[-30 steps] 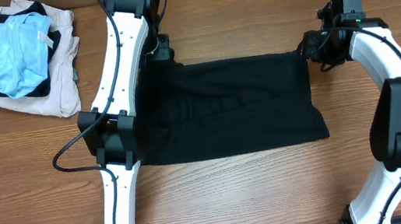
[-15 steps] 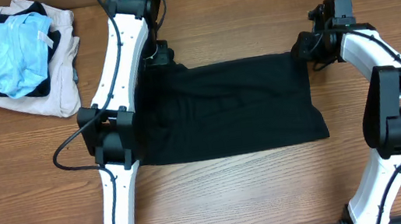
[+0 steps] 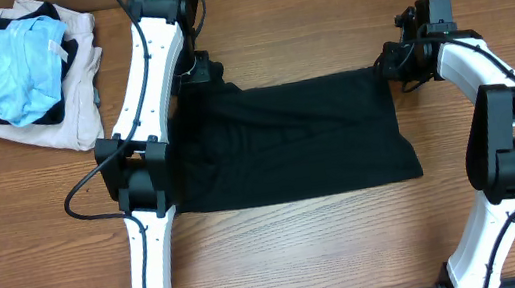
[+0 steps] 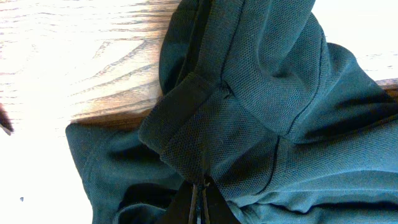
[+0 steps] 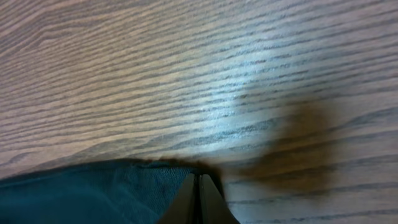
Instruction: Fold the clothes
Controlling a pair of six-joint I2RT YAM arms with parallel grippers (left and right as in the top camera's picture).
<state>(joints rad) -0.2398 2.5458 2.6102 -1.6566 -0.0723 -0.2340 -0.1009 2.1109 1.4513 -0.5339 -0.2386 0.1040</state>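
Clothes: large plain black soft-fabric garment [image 3: 292,139], being held at its two far corners.
Left gripper [image 4: 200,185]: fingers are pressing tight together on a bunched fold of the black fabric.
Right gripper [image 5: 199,182]: fingers are clamping the garment's far right corner, down at the tabletop.
Garment's place: it is lying spread fairly flat between the two arms on the brown wooden table [image 3: 352,242].
Table's far left corner: a light-blue printed garment [image 3: 18,56] is sitting on a crumpled beige cloth [image 3: 72,115], well apart from the black one.
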